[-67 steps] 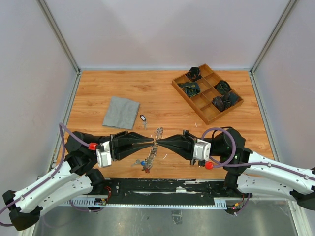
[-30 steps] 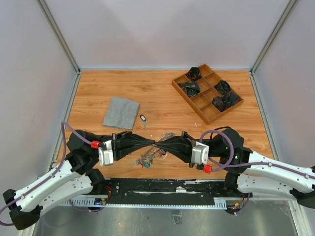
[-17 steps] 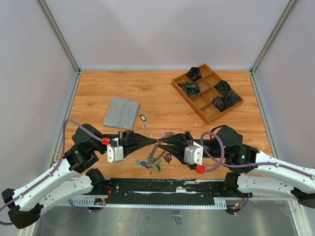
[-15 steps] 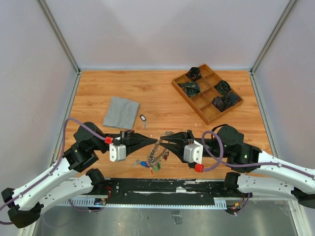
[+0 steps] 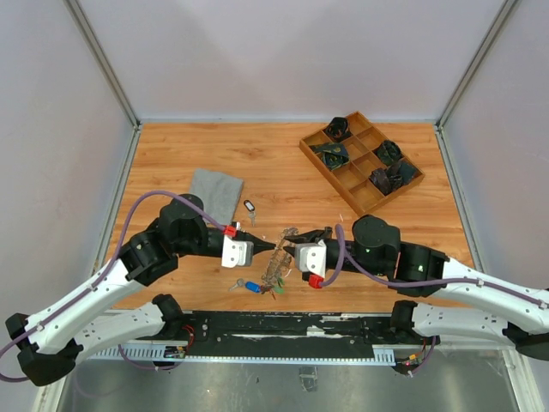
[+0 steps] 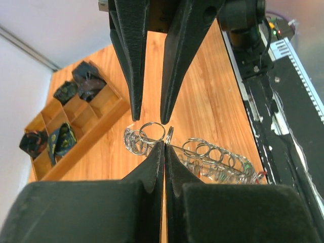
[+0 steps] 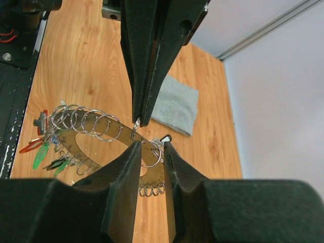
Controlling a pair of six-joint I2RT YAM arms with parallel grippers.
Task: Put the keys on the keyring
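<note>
Top external shows the keyring (image 5: 275,268) stretched near-to-far, left gripper (image 5: 275,247) pinched on it, right gripper (image 5: 288,251) slightly parted.

You see the left gripper (image 6: 163,148) with its jaws pressed together, nipping the far end of the keyring (image 6: 202,154), a row of small wire loops lying on the wooden table (image 6: 212,86). Just beyond the keyring, the right gripper (image 6: 150,117) points sideways at it with jaws parted. The wooden tray (image 6: 86,144) of dark bundles (image 6: 87,81) sits beyond and to the right of the keyring.
</note>
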